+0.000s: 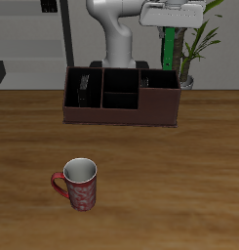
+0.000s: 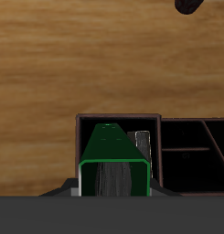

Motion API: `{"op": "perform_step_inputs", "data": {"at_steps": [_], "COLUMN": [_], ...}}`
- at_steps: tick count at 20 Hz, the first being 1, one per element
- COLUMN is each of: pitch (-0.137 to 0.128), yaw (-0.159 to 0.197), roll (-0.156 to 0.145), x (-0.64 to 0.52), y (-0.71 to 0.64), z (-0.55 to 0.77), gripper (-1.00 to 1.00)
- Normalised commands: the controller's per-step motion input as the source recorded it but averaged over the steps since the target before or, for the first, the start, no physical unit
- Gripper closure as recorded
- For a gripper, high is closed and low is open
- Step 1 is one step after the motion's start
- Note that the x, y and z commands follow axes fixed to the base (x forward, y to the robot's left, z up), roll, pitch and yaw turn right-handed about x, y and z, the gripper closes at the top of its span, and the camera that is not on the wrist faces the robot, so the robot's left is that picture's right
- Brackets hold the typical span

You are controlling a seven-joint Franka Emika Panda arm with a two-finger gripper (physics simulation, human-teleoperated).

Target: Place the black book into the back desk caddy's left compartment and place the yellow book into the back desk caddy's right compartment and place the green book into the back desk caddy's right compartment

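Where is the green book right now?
The green book hangs upright in the gripper, above the right compartment of the back desk caddy. The wrist view shows that bay right under it, with the yellow book standing inside.

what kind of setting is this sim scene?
Likely a desk or home-office setup: a wooden table with a desk caddy holding books, a red mug and a potted plant behind. The gripper holds a green book above the caddy.

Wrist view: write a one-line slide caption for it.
Claw holds the green book above the back desk caddy's right compartment, where the yellow book already stands.
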Motion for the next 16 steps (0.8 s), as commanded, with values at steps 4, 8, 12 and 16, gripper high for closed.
{"op": "perform_step_inputs", "data": {"at_steps": [4,8,12,16], "pitch": [0.05,0.081,0.049,0.036], "yaw": [-0.05,-0.064,-0.029,-0.025], "roll": [0.016,0.007,0.014,0.014], "x": [0.02,0.18,0.06,0.1], "y": [0.04,-0.04,0.04,-0.03], "z": [-0.08,-0.2,-0.16,-0.16], "gripper": [1.0,1.0,1.0,1.0]}}
